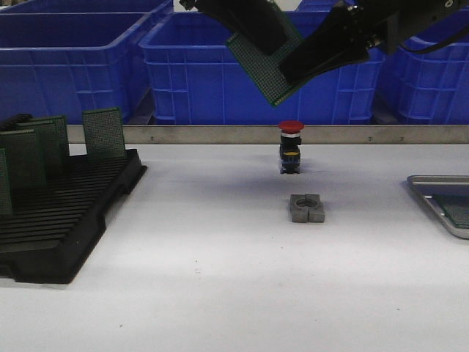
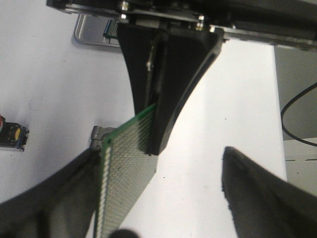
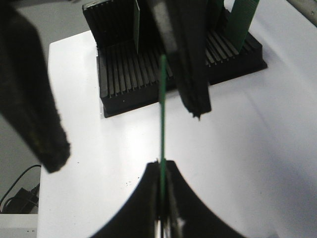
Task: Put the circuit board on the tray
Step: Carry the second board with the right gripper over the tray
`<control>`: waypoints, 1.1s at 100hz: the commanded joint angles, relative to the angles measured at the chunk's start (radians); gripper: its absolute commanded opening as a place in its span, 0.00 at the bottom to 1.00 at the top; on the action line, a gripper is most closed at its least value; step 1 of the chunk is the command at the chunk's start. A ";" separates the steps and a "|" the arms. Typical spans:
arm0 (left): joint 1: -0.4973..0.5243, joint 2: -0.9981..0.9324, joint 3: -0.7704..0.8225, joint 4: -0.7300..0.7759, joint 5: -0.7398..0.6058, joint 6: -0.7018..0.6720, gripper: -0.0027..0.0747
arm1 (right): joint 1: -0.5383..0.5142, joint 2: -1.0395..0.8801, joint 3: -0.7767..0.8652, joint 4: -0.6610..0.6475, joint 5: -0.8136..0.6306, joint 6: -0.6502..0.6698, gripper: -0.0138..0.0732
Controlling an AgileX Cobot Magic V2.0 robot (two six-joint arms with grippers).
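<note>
While pinched edge-on between the clamped fingers of the right gripper (image 3: 162, 167), hangs high over the red button (image 1: 291, 126), well away from the tray (image 1: 432, 178): circuit board (image 1: 265, 64), that is. Height only clear from the front. Only clear from the wrist cams: left gripper (image 2: 161, 168) spread wide, gripping nothing. Tilted, one corner pointing down at the table; long axis hard to call, partly hidden.

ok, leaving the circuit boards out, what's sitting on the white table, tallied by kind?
Black slotted rack: 1
Metal tray: 1
Red push button: 1
Grey block with a round hole: 1
Total: 4
</note>
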 commanded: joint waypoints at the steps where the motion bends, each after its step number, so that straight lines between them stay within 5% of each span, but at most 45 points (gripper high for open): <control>1: -0.008 -0.053 -0.027 -0.064 0.045 -0.009 0.78 | -0.008 -0.042 -0.022 0.071 0.018 0.008 0.08; 52: -0.008 -0.053 -0.027 -0.064 0.041 -0.009 0.78 | -0.183 -0.122 -0.022 -0.023 0.148 0.156 0.08; 110: -0.008 -0.053 -0.027 -0.064 0.039 -0.009 0.77 | -0.504 -0.075 -0.019 -0.227 0.118 0.651 0.08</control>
